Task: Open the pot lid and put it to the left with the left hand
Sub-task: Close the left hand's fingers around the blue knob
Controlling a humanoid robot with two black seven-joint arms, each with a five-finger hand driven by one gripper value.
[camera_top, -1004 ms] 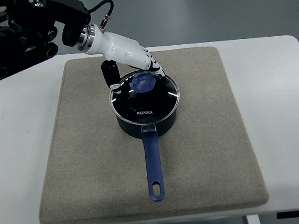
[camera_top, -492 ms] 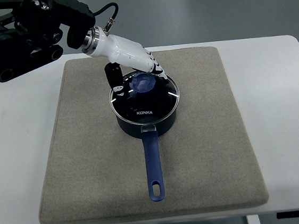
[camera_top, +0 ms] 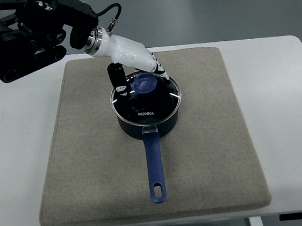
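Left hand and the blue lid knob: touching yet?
Cannot tell. In the top view the left hand overlaps the far edge of the knob on the lid; a gap shows between the open thumb and the knob, but where they overlap no gap or contact shows.

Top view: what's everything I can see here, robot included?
Table: one, white, fills most of the view.
Mat: one, grey-beige, lies on the table under the pot.
Pot: one, dark blue, at the middle of the mat, its long blue handle pointing toward the near edge.
Lid: one, glass with a metal rim, on the pot, printed KONKA.
Knob: one, blue, on top of the lid.
Floor: grey, beyond the table's far edge.
Left arm: one, black, comes in from the upper left.
Left hand: one, white with black fingers, at the knob from the far side; not grasping it yet. No right arm in view.
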